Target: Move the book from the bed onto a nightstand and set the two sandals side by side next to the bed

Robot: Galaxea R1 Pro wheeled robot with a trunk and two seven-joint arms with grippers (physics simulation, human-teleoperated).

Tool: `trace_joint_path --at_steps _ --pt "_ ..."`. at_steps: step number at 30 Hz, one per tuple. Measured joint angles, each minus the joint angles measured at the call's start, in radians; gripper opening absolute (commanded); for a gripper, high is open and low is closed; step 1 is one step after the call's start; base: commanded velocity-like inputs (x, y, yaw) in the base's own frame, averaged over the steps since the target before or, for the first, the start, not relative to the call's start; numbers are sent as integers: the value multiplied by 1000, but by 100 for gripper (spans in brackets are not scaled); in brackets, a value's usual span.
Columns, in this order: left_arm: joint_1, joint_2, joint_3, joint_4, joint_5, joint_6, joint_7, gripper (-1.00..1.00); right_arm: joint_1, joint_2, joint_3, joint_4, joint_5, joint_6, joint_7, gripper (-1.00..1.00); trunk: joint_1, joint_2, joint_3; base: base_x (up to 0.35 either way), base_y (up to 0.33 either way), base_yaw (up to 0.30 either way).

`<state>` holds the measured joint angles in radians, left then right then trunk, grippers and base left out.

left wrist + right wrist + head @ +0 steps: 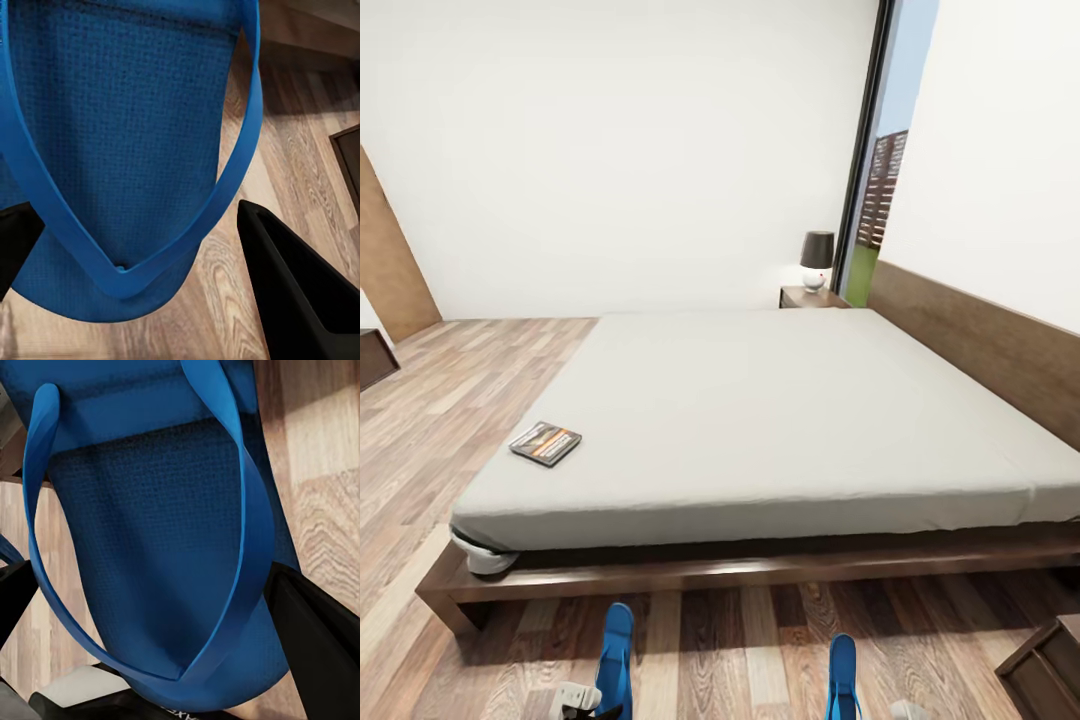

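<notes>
The book (545, 443) lies flat on the grey mattress of the bed (780, 420), near its left front corner. I hold one blue sandal in each hand, low over the wood floor in front of the bed frame. The left sandal (616, 655) (127, 135) has its toe end between the black fingers (300, 292) of my left gripper (135, 210). My right gripper (150, 574) is shut on the right sandal (843, 675) (157, 532), whose sole presses against a finger (322, 652). One nightstand (812, 297) stands at the far side by the headboard, another nightstand (1045, 660) at my near right.
A dark-shaded lamp (817, 258) stands on the far nightstand, beside a tall dark-framed window (880, 190). The low bed frame (690, 572) juts out past the mattress. A dark cabinet (375, 358) sits at the left edge, with open plank floor (470, 380) left of the bed.
</notes>
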<state>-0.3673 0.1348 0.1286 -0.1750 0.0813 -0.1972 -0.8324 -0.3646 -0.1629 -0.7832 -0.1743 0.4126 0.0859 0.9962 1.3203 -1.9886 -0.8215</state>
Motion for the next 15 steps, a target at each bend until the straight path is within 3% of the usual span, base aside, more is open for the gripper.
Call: trace_joint_path --at_steps 15 --pt "0 1 0 0 0 0 0 -100 0 -1 -2 1 -1 0 2 -100 0 0 0 0 0 7"
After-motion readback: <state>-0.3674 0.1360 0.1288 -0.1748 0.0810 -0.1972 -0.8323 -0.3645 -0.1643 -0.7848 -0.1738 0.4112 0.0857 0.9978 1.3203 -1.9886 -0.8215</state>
